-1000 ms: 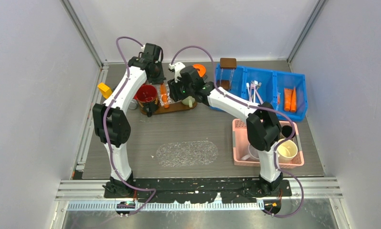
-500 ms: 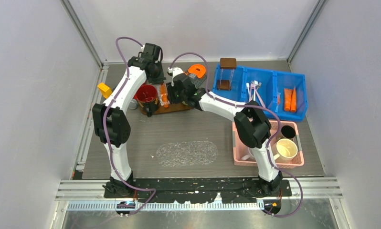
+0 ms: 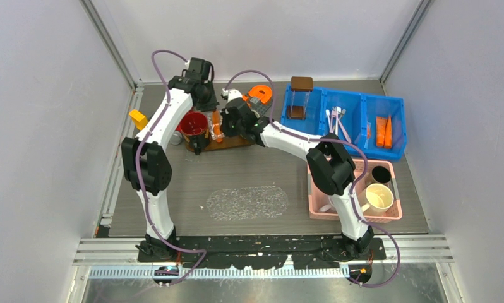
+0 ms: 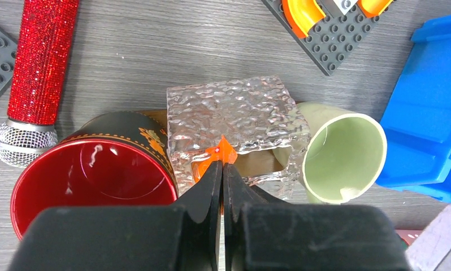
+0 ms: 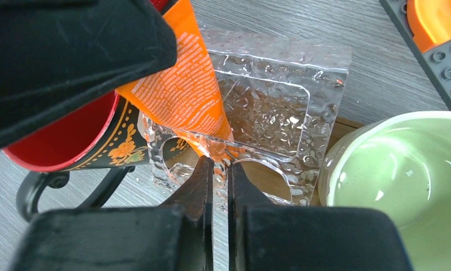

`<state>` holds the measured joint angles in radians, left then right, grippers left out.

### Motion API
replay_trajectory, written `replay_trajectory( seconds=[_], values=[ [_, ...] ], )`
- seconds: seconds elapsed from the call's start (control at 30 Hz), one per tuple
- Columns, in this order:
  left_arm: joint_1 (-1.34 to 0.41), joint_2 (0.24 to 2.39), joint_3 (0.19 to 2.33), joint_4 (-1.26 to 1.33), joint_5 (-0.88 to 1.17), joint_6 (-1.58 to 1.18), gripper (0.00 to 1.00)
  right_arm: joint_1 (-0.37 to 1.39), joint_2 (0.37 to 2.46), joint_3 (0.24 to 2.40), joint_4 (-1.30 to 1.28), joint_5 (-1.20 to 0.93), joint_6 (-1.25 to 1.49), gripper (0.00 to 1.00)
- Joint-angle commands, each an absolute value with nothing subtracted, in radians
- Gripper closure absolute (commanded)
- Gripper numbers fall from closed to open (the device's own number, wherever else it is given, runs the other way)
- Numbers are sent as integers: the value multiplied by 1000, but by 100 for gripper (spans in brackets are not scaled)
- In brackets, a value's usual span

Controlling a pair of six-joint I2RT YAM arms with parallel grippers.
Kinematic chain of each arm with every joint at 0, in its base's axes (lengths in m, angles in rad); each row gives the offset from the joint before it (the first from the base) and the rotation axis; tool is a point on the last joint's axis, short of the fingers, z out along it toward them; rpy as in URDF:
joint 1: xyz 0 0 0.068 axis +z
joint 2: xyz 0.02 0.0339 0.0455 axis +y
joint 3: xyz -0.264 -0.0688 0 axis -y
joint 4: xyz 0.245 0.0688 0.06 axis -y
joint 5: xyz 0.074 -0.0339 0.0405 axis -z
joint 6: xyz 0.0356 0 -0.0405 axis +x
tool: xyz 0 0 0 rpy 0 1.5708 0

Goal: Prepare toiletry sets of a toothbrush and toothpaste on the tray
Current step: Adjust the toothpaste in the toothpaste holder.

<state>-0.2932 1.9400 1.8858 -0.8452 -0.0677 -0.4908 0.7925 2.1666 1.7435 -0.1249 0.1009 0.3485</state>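
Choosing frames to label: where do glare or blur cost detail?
Left wrist: the near fingers are soft, and glints speckle the clear holder. Right wrist: the dark bulk top left is blurred, while the toothpaste print is fairly sharp. Top view: even light, no harsh shadows.

A black-walled red mug (image 4: 127, 132) sits at lower left of the left wrist view, touching a clear rippled glass holder (image 4: 234, 116) at centre. A pale green cup (image 4: 381, 141) stands just right of the holder. A red glitter microphone (image 4: 42, 56) lies upper left, a grey studded plate (image 4: 330, 39) upper right, and a blue bin (image 4: 432, 101) at the right edge.
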Motion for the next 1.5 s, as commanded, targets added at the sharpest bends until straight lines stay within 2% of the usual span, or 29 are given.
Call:
replay_trajectory(
  seconds=[0.0,0.6,0.87,1.2,1.47],
  values=[
    [-291,1827,1821,-761,-30,-507,100,796,2180,1844,-203,141,388,99],
    [-291,1496,1364,-268,102,-507,100,764,2279,2121,-529,43,569,99],
    [-293,1421,1268,-120,108,-470,100,731,2307,2163,-579,-44,622,99],
    [-293,1388,1175,84,12,-350,100,706,2345,2209,-627,-131,638,99],
    [-293,1415,1192,91,-25,-321,100,703,2350,2207,-627,-147,632,99]
  ],
)
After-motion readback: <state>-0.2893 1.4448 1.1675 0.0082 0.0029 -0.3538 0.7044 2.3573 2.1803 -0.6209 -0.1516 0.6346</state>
